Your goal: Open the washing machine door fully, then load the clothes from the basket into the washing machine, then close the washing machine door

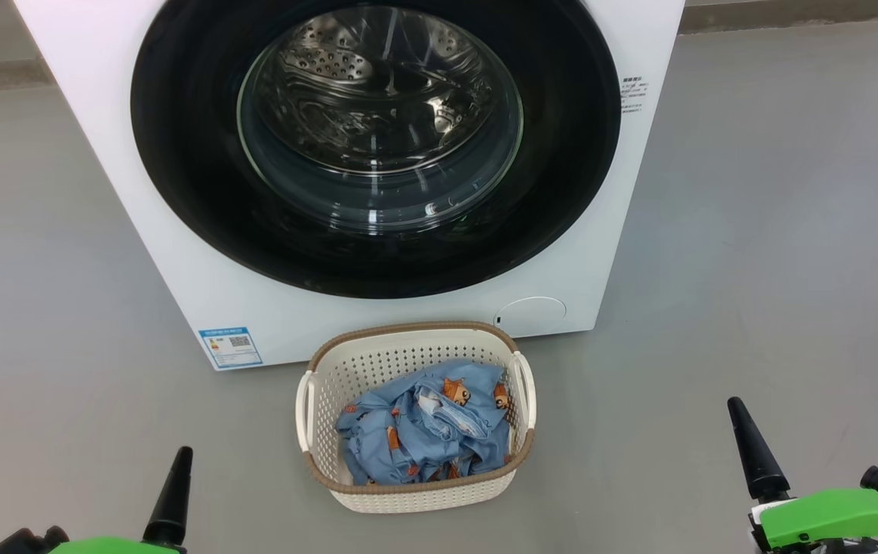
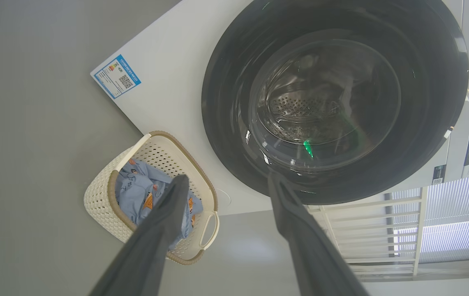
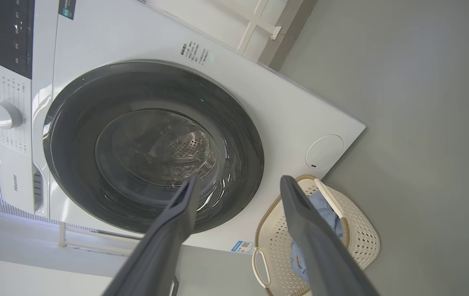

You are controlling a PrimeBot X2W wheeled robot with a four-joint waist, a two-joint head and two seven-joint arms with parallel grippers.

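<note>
Washer (image 1: pixel 269 323) stands on the grey floor (image 1: pixel 754 231), toward its far edge. Door (image 1: pixel 377 131) shut flush against the front; you see the steel drum (image 1: pixel 331 54) through the glass.

Basket (image 1: pixel 408 328) on the floor just in front of the washer, below the door's lower rim. You cannot tell whether it touches the cabinet.

Clothes (image 1: pixel 427 427) bundled inside the basket, blue printed fabric uppermost.

Left gripper (image 2: pixel 228 177): fingers spread wide, holding nothing, near the floor's near edge, left of the basket and well apart from it.

Right gripper (image 3: pixel 239 179): fingers equally wide, holding nothing, right of the basket, also well apart.
</note>
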